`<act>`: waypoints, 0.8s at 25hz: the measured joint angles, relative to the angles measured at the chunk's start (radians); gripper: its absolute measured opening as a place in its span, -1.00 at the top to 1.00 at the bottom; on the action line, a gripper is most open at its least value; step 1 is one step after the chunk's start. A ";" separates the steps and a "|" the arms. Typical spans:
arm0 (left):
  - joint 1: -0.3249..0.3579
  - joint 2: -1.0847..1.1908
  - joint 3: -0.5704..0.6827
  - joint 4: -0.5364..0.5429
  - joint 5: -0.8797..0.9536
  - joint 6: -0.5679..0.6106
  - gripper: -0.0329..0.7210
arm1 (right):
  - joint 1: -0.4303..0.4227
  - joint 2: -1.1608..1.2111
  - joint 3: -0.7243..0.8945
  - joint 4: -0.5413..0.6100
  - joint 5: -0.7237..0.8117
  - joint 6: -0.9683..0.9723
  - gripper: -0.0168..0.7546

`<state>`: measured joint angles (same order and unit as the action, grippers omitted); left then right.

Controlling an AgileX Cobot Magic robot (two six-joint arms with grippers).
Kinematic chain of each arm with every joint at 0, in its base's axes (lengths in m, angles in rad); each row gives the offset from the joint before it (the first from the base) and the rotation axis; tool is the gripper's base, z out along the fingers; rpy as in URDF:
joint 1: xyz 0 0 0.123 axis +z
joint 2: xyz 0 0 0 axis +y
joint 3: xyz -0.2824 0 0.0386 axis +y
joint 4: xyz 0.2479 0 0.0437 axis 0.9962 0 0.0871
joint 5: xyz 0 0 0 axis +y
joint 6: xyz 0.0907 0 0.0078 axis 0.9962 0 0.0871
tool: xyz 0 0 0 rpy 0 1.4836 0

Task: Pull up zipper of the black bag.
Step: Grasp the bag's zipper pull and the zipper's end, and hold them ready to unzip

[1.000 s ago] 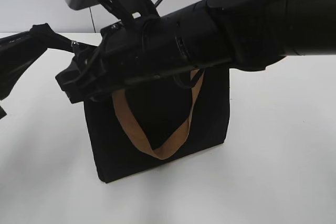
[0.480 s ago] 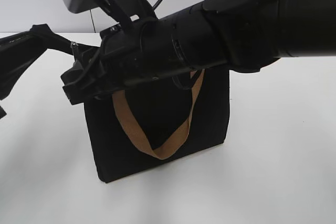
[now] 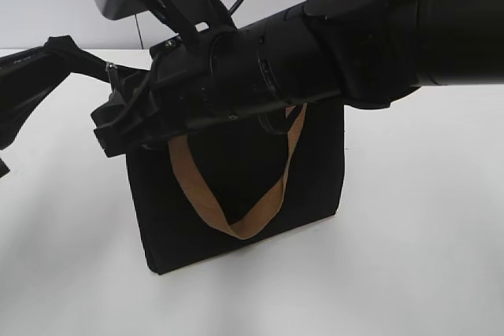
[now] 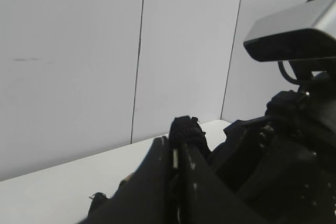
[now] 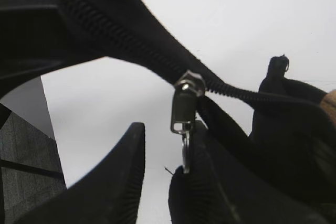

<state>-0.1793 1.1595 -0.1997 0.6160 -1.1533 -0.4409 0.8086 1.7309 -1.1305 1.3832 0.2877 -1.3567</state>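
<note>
Right wrist view: my right gripper (image 5: 163, 177) w/ jaws apart, zipper (image 5: 185, 109) pull between; tiny, slippery — pinch its tab.

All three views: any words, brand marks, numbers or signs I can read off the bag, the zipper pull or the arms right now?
None can be read in any view.
Black bag: plain fabric, no label or print showing.
Zipper pull: bare silver metal, no stamp visible.
Tan strap: unmarked.
Right arm housing: black, no legible marking.
Wall behind the left pincer: only panel seams and a faint smudge, no writing.
</note>
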 joint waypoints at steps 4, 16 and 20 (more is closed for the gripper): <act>0.000 0.000 0.000 0.000 0.001 0.000 0.89 | 0.000 0.000 0.000 0.000 0.000 0.000 0.40; 0.000 0.000 0.000 -0.001 0.005 0.000 0.89 | 0.000 0.000 0.000 0.000 0.000 0.017 0.83; 0.000 0.000 0.000 -0.003 0.006 0.000 0.89 | 0.000 0.000 0.000 -0.003 0.000 0.028 0.87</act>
<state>-0.1793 1.1595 -0.1997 0.6129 -1.1471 -0.4409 0.8086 1.7309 -1.1305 1.3802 0.2877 -1.3288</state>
